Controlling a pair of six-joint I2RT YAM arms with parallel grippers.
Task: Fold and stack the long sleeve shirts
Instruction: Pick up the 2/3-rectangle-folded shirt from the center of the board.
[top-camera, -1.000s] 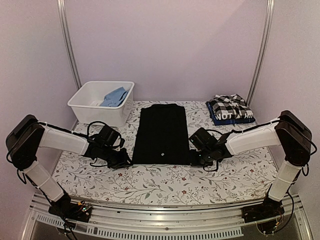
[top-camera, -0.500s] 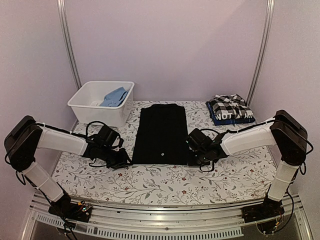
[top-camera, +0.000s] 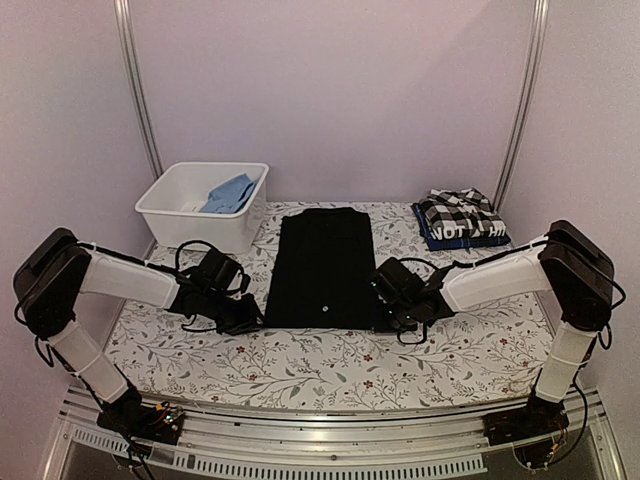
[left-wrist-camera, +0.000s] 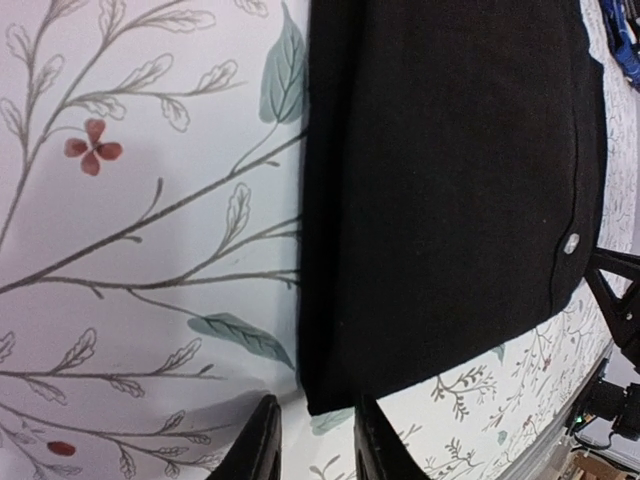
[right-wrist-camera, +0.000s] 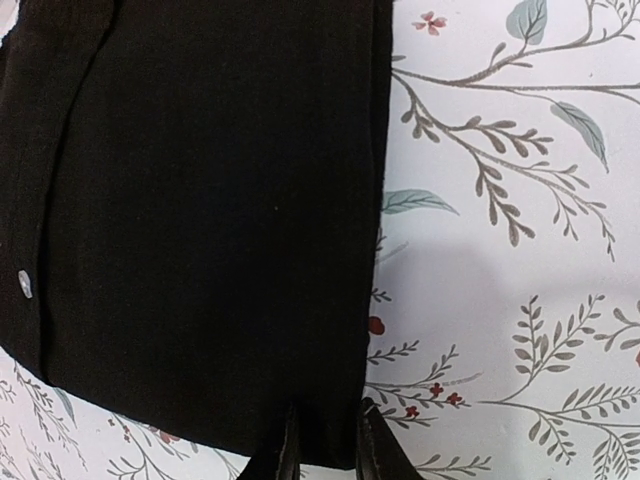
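A table (top-camera: 480, 350) fills the middle of the top view. It is covered with a white cloth printed with grey-green leafy sprigs and small red flowers. Up close, the print shows thin branching stems, broad teal leaves and a four-petalled red flower (left-wrist-camera: 92, 147).

At the far left corner stands a white plastic bin (top-camera: 170, 215), rectangular and open at the top. A crumpled light blue cloth (top-camera: 228, 193) lies inside it, against the right wall.

Behind the table rises a plain lilac wall (top-camera: 330, 90). Two slim metal poles lean in front of it, one on the left (top-camera: 138, 90) and one on the right (top-camera: 522, 100).

A ribbed aluminium rail (top-camera: 320, 450) runs along the near edge.
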